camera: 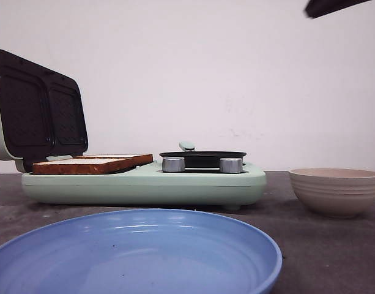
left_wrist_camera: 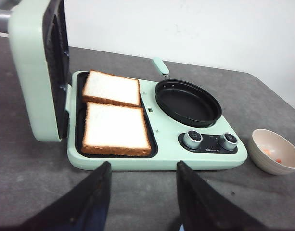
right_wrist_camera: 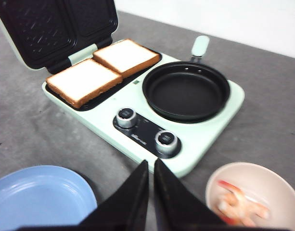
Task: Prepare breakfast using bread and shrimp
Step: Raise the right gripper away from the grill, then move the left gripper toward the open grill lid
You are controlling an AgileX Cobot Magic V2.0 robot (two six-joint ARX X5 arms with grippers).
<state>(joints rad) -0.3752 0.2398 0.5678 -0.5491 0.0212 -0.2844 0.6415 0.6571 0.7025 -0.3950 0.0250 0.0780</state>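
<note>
Two slices of bread [left_wrist_camera: 113, 108] lie side by side in the open grill half of a mint-green breakfast maker [left_wrist_camera: 161, 159]; they also show in the front view [camera: 92, 163] and right wrist view [right_wrist_camera: 106, 70]. The shrimp [right_wrist_camera: 238, 199], orange-red and whitish, lie in a beige ribbed bowl [right_wrist_camera: 219, 180], also seen in the left wrist view [left_wrist_camera: 271, 152]. My left gripper [left_wrist_camera: 142, 168] is open and empty, above the table in front of the appliance. My right gripper [right_wrist_camera: 151, 166] is shut and empty, high above the table between the blue plate and the bowl.
A black frying pan [right_wrist_camera: 185, 90] sits on the appliance's right half, with two knobs [right_wrist_camera: 146, 130] in front. The raised lid [camera: 37, 110] stands at the left. A blue plate [camera: 132, 254] lies at the front. The bowl [camera: 336, 191] is at the right.
</note>
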